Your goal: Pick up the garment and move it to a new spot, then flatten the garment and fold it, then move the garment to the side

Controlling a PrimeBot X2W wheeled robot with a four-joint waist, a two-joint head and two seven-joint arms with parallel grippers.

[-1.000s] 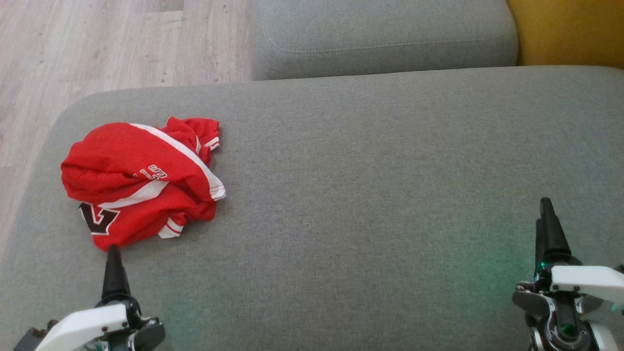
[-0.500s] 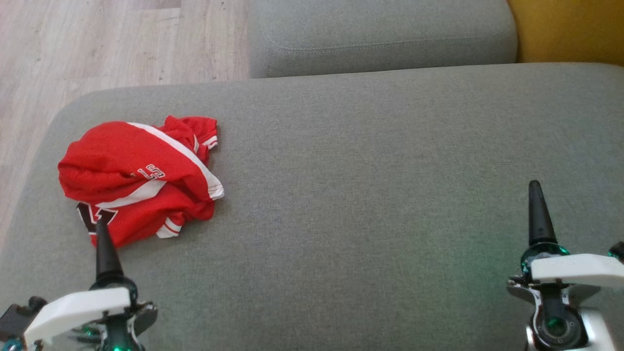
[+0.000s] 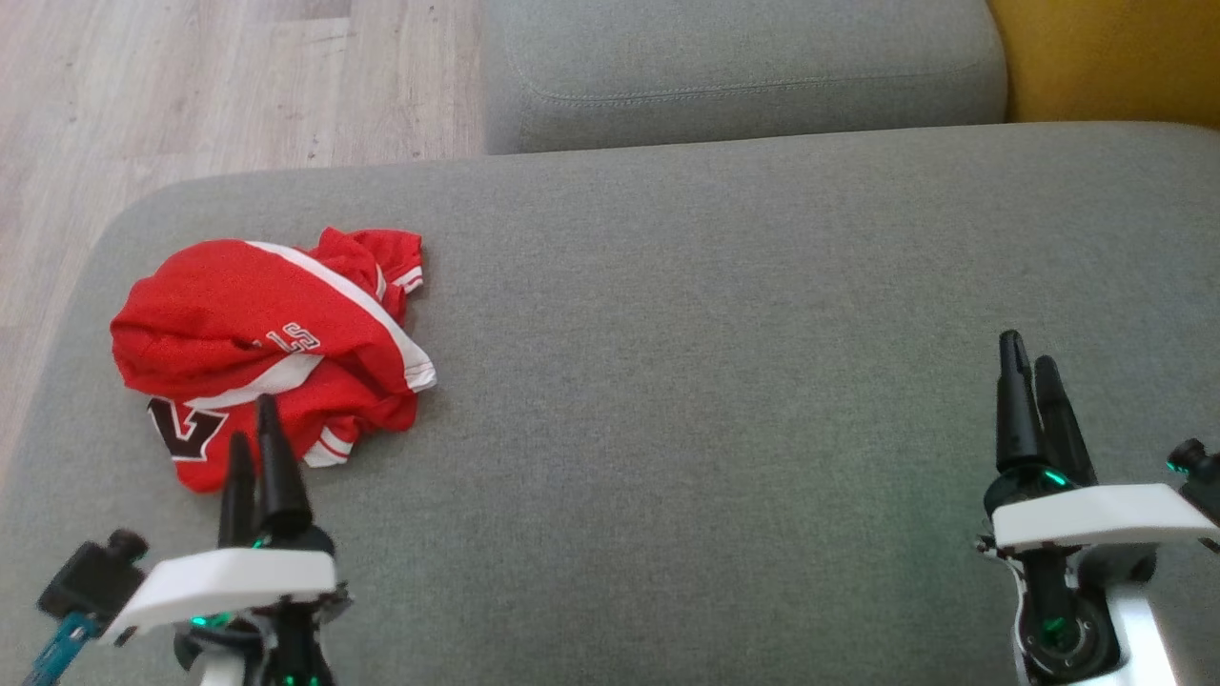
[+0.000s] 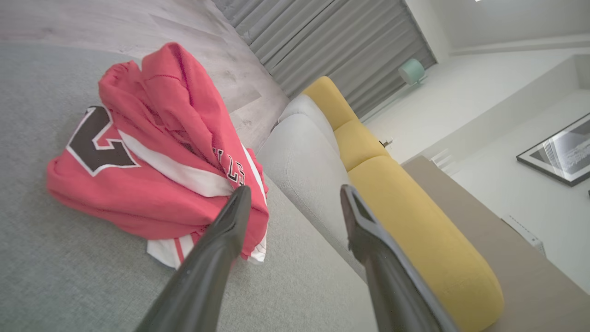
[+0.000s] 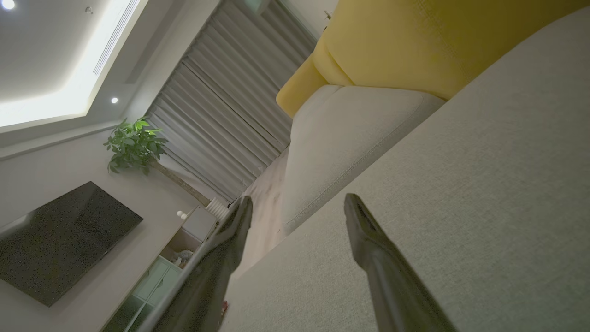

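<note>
Just ahead of the left gripper (image 3: 254, 424), whose fingers stand apart, the crumpled red garment (image 3: 210, 305) lies on the grey cushion (image 3: 715, 333); contact is unclear. Well to the garment's right, the right gripper (image 3: 1027, 351) hovers over cushion, fingers apart.

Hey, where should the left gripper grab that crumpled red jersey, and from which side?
Probably the bunched near edge of the red jersey, by the striped hem. It lies just beyond the open left gripper, so come in low from the robot's side; the folds stand proud of the cushion there.
</note>
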